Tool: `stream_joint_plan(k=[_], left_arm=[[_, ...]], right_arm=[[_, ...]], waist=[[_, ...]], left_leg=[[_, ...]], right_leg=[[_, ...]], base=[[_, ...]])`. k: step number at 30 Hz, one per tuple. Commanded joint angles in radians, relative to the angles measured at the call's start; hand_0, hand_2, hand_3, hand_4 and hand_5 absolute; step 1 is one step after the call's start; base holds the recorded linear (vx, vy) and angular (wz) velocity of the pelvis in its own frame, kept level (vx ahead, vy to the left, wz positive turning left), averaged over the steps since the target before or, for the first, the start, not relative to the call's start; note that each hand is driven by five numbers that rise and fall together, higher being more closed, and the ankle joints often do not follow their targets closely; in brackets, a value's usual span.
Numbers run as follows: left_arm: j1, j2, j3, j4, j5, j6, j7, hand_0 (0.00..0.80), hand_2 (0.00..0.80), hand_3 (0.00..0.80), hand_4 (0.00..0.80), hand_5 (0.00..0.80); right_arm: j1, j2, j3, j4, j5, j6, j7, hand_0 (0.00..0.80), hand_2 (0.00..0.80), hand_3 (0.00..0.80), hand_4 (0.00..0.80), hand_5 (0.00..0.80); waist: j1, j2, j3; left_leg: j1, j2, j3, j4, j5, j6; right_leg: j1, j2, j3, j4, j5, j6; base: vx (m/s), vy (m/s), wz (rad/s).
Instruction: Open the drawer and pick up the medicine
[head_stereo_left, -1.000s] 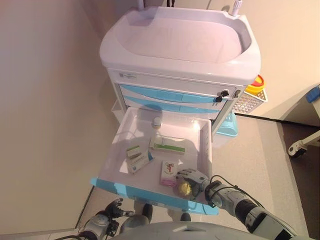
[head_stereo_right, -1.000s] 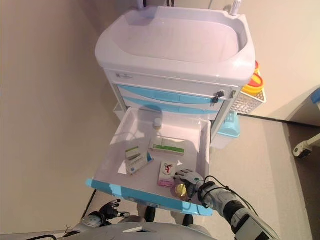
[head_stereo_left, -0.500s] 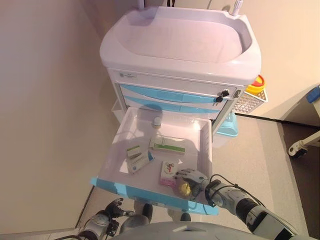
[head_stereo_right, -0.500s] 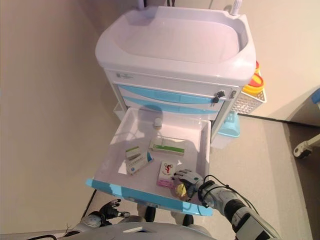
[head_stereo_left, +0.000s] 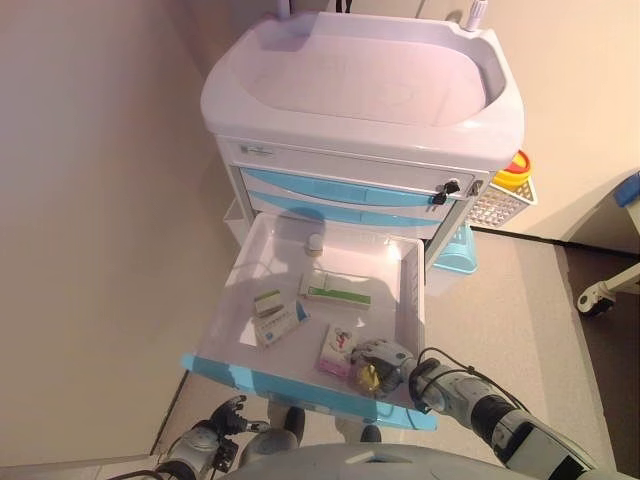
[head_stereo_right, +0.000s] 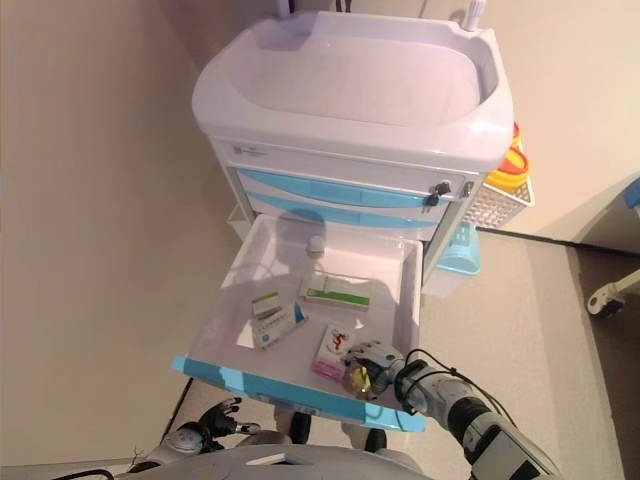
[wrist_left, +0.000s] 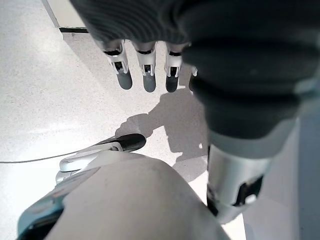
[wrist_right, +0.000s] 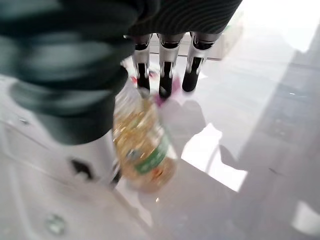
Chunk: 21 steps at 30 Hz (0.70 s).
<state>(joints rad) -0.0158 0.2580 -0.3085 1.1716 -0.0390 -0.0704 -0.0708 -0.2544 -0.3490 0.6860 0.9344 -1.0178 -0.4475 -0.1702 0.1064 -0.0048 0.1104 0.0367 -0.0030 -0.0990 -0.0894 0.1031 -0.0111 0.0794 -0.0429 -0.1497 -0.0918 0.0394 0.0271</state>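
The cart's lower drawer (head_stereo_left: 300, 384) stands pulled out, white inside with a blue front. A small yellow medicine bottle (head_stereo_left: 367, 377) lies at its front right corner, next to a tilted pink box (head_stereo_left: 336, 350). My right hand (head_stereo_left: 386, 356) reaches into the drawer right over the bottle. In the right wrist view its straight fingers (wrist_right: 165, 75) stretch past the bottle (wrist_right: 145, 150) toward the pink box, not curled round anything. My left hand (head_stereo_left: 222, 428) hangs low beside the drawer front, its fingers (wrist_left: 145, 70) relaxed over the floor, holding nothing.
Also in the drawer are a green-and-white box (head_stereo_left: 335, 291), two small boxes (head_stereo_left: 275, 322) and a white vial (head_stereo_left: 315, 242) at the back. The cart's white top (head_stereo_left: 360, 75) rises behind. A side basket (head_stereo_left: 505, 198) and a blue bin (head_stereo_left: 455, 250) stand at the right.
My right hand has stayed almost in place over the bottle, and the pink box has turned a little. The left hand has stayed put.
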Motion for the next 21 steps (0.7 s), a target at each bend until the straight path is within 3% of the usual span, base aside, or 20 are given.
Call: stream_joint_plan(k=[1, 5, 6, 21], left_arm=[[-0.009, -0.012, -0.039, 0.067, 0.054, -0.004, -0.024, 0.0, 0.0, 0.0, 0.0, 0.0], [-0.008, -0.012, -0.04, 0.064, 0.053, -0.003, -0.023, 0.0, 0.0, 0.0, 0.0, 0.0], [-0.008, -0.012, -0.04, 0.064, 0.054, -0.002, -0.023, 0.0, 0.0, 0.0, 0.0, 0.0], [-0.008, -0.016, -0.04, 0.069, 0.056, -0.005, -0.018, 0.0, 0.0, 0.0, 0.0, 0.0]], right_arm=[[-0.03, -0.004, 0.055, -0.052, 0.019, -0.032, -0.004, 0.627, 0.627, 0.627, 0.627, 0.627], [-0.028, -0.006, 0.053, -0.052, 0.016, -0.034, -0.007, 0.731, 0.731, 0.731, 0.731, 0.731], [-0.03, -0.005, 0.052, -0.052, 0.016, -0.034, -0.006, 0.8, 0.8, 0.8, 0.8, 0.8], [-0.035, -0.012, 0.045, -0.062, 0.039, -0.027, -0.013, 0.8, 0.8, 0.8, 0.8, 0.8]], waist=[[0.019, -0.039, 0.022], [0.018, -0.038, 0.023], [0.018, -0.038, 0.022], [0.018, -0.042, 0.021]], left_leg=[[0.02, -0.06, -0.009, 0.014, -0.104, 0.044], [0.021, -0.06, -0.008, 0.014, -0.104, 0.044], [0.021, -0.06, -0.008, 0.014, -0.104, 0.044], [0.023, -0.06, -0.009, 0.014, -0.105, 0.045]], right_leg=[[-0.027, -0.035, 0.011, 0.073, -0.017, 0.041], [-0.027, -0.035, 0.011, 0.073, -0.017, 0.041], [-0.027, -0.035, 0.011, 0.073, -0.017, 0.041], [-0.025, -0.034, 0.013, 0.073, -0.016, 0.04]], base=[[0.0, 0.0, 0.0], [0.0, 0.0, 0.0], [0.0, 0.0, 0.0], [0.0, 0.0, 0.0]])
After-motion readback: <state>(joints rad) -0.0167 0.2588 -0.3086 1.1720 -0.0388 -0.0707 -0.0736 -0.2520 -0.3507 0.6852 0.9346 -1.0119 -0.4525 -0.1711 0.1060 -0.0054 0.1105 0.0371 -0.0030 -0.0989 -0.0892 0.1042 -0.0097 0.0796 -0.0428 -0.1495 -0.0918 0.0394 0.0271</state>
